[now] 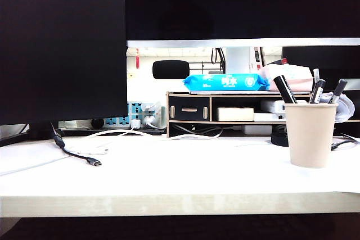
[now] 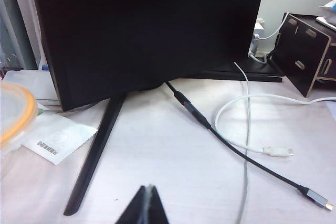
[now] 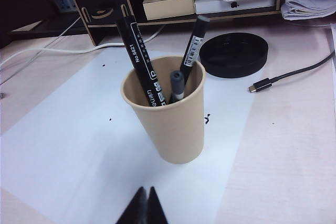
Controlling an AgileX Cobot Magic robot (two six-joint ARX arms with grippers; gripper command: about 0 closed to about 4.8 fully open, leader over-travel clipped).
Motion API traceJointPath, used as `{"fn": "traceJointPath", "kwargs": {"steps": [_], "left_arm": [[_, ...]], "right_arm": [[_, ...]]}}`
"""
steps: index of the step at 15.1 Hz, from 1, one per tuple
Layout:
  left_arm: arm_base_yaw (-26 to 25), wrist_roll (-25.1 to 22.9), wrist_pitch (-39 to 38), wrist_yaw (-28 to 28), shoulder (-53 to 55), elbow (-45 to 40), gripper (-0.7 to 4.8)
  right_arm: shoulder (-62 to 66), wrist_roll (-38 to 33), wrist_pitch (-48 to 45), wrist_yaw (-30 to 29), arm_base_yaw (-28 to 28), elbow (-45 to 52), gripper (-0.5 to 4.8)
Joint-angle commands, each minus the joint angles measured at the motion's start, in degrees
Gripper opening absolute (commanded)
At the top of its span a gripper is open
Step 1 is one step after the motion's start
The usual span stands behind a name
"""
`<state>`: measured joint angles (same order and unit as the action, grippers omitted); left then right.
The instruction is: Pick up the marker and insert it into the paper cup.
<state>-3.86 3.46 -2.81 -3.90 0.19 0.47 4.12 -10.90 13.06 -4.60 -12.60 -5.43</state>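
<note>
Right wrist view first: my right gripper sits pinched closed and empty, and just ahead of its tips stands the paper cup. That long black marker is already inside, leaning on the rim beside two shorter pens. It looks light, stiff, slick-barrelled; I'd pinch mid-barrel, and the cup could tip easily. My left gripper, also closed and empty, faces cables, nowhere near.

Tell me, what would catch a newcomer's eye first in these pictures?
Probably the paper cup standing on the table's right side, with the long black marker and two shorter pens leaning inside it. Next, the big dark monitor filling the left. Both grippers, left and right, hang shut and empty above the table.
</note>
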Motion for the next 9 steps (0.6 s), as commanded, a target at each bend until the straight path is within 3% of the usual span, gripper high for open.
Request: {"fn": "traceJointPath", "kwargs": {"steps": [1, 9], "left_arm": [[-0.02, -0.04, 0.22, -0.22, 0.00, 0.07, -0.05], [-0.02, -0.04, 0.22, -0.22, 0.00, 0.07, -0.05]], "right_arm": [[-0.09, 0.02, -0.83, -0.02, -0.02, -0.26, -0.06], [-0.09, 0.09, -1.99, 0.24, -0.02, -0.28, -0.06]]}}
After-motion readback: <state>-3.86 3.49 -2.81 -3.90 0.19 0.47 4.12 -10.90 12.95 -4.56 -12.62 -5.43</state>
